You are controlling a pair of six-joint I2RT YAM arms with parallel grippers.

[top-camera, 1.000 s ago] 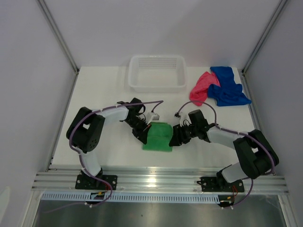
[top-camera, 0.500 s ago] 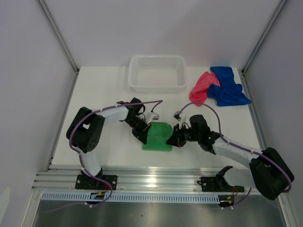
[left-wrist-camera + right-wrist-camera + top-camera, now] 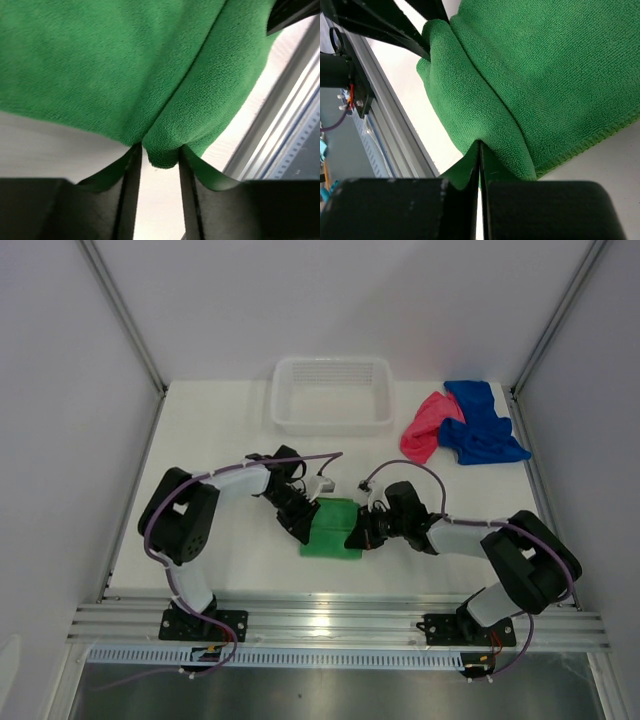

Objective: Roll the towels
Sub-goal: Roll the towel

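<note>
The green towel [image 3: 335,530] lies partly folded on the table's near middle, between my two grippers. At its left edge sits my left gripper [image 3: 303,524]; in the left wrist view its jaws [image 3: 160,151] stand apart, open, with a thick fold of the green towel [image 3: 100,60] lying between the tips. My right gripper [image 3: 358,534] is at the towel's right edge. The right wrist view shows it [image 3: 480,145] shut, pinching the rim of a fold of the green towel [image 3: 560,65]. The pink-red towel [image 3: 424,428] and blue towel [image 3: 480,422] lie crumpled at the far right.
A white slotted basket [image 3: 332,418] stands at the table's far middle. The metal rail [image 3: 340,620] runs along the near edge, close below the green towel. White walls close in both sides.
My right gripper has slid left onto the green towel's right edge and closed there. The left gripper's jaws have parted while staying at the towel's left edge.
</note>
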